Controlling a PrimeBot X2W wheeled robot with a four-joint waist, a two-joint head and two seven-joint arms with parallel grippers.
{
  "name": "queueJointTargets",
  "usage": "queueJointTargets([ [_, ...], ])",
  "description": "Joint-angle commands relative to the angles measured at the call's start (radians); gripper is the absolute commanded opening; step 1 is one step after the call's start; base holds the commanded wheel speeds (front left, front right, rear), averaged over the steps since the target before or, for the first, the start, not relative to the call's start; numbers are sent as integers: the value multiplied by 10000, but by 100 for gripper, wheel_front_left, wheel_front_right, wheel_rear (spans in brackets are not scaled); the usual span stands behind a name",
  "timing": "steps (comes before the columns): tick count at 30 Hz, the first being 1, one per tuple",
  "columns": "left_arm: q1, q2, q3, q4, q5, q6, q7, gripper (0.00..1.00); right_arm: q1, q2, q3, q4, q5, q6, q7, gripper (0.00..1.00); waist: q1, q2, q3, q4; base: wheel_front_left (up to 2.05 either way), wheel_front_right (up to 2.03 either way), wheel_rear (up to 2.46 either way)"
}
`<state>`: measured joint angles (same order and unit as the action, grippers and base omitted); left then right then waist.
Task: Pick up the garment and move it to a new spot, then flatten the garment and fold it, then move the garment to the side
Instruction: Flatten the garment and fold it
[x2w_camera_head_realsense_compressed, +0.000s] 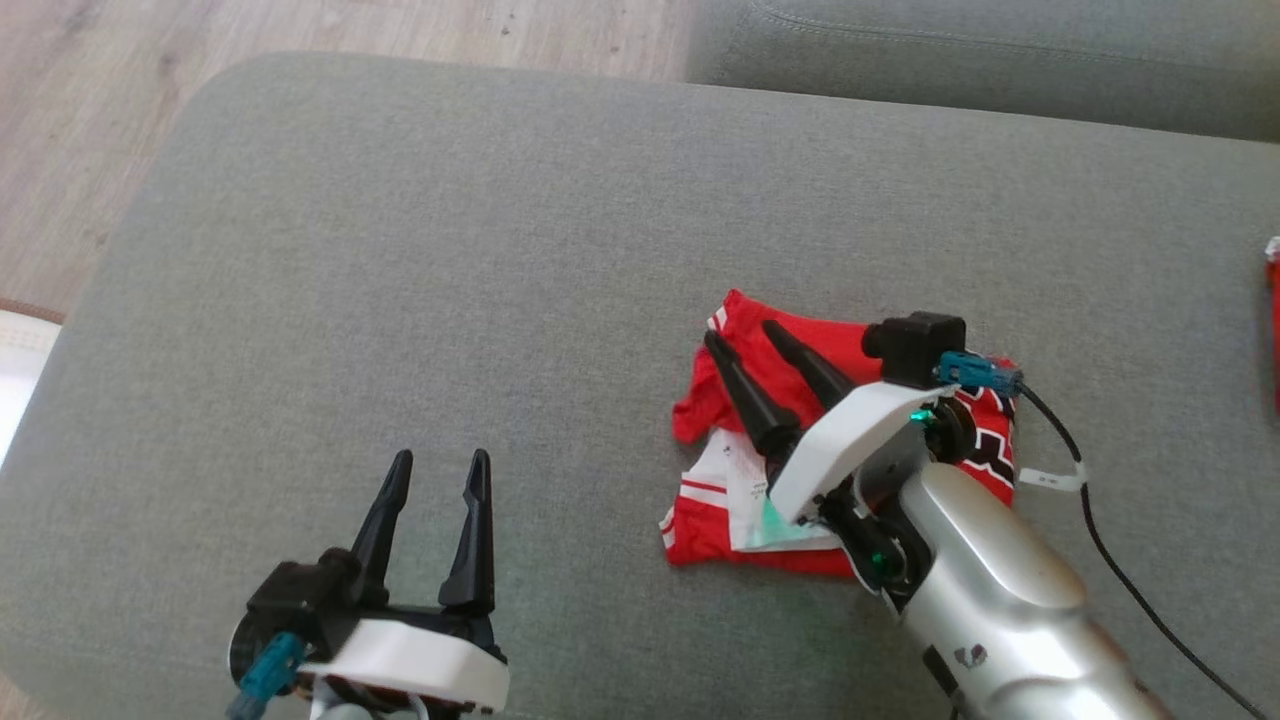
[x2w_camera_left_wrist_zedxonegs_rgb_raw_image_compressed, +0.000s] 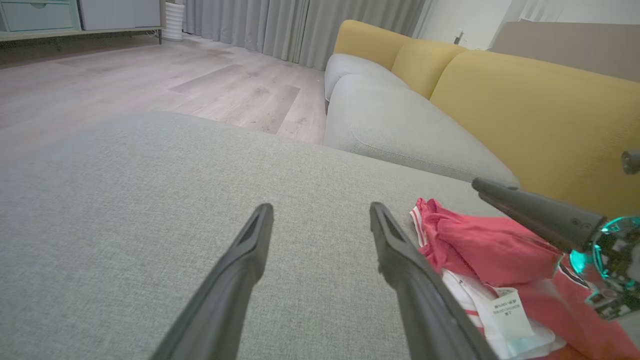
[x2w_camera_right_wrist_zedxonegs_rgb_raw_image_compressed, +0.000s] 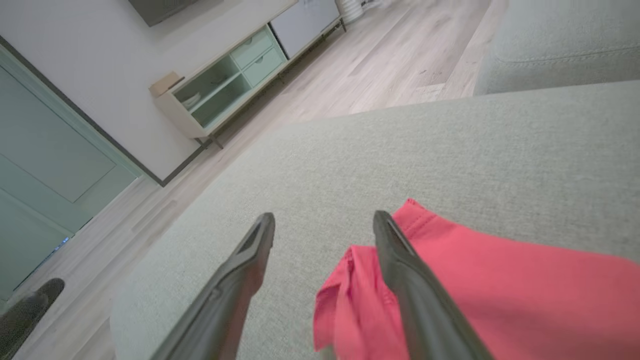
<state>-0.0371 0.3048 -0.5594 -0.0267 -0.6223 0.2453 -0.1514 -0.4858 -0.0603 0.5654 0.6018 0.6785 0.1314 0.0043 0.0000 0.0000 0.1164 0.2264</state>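
The red garment (x2w_camera_head_realsense_compressed: 700, 410) lies roughly folded on the grey sofa cushion (x2w_camera_head_realsense_compressed: 500, 250), toward its right side. The right pincer (x2w_camera_head_realsense_compressed: 741, 332) stands open over the garment's far left edge. The left pincer (x2w_camera_head_realsense_compressed: 441, 457), also spread wide, is over bare cushion well apart from it.

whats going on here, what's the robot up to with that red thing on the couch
A two-armed robot is handling a red and white garment, which lies roughly folded on a grey cushion. The right end effector hangs over the garment with its fingers apart, gripping nothing. The left end effector is open too, over bare cushion to the garment's left and clear of it. The garment is not yet neatly folded.
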Motion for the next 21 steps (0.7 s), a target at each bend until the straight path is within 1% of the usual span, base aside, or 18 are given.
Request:
queueJointTargets([
  [1,-469,55,275,-237,29,-17,-95,100,-375,100,139,-232,39,-7,-209,100,0,0,-12,-39,0,0,0],
  [4,-443,38,284,-224,11,10,-142,100,-534,100,23,-196,-67,-7,-623,100,0,0,-37,-162,0,0,0],
  [7,-435,28,268,-230,5,12,-175,100,-663,100,-379,-218,-489,-7,-1038,100,0,0,-41,-320,0,0,0],
  [11,-470,0,222,-238,18,15,-194,100,-691,100,-1313,-266,-1904,-7,-1470,100,0,0,-17,-524,0,0,0],
  [14,-520,-20,194,-232,24,14,-198,100,-404,100,-2046,-573,-2770,-7,-1516,100,0,0,6,-629,0,0,0],
  [15,-549,-24,184,-229,25,14,-199,100,-106,100,-2476,-862,-3306,-7,-1432,100,0,0,23,-676,0,0,0],
  [16,-560,-22,184,-227,22,12,-203,100,65,100,-2666,-1041,-3491,-7,-1385,100,0,0,31,-694,0,0,0],
  [21,-594,6,182,-206,3,-9,-222,100,999,101,-3166,-1956,-4204,-7,-1042,100,0,0,60,-736,0,0,0],
])
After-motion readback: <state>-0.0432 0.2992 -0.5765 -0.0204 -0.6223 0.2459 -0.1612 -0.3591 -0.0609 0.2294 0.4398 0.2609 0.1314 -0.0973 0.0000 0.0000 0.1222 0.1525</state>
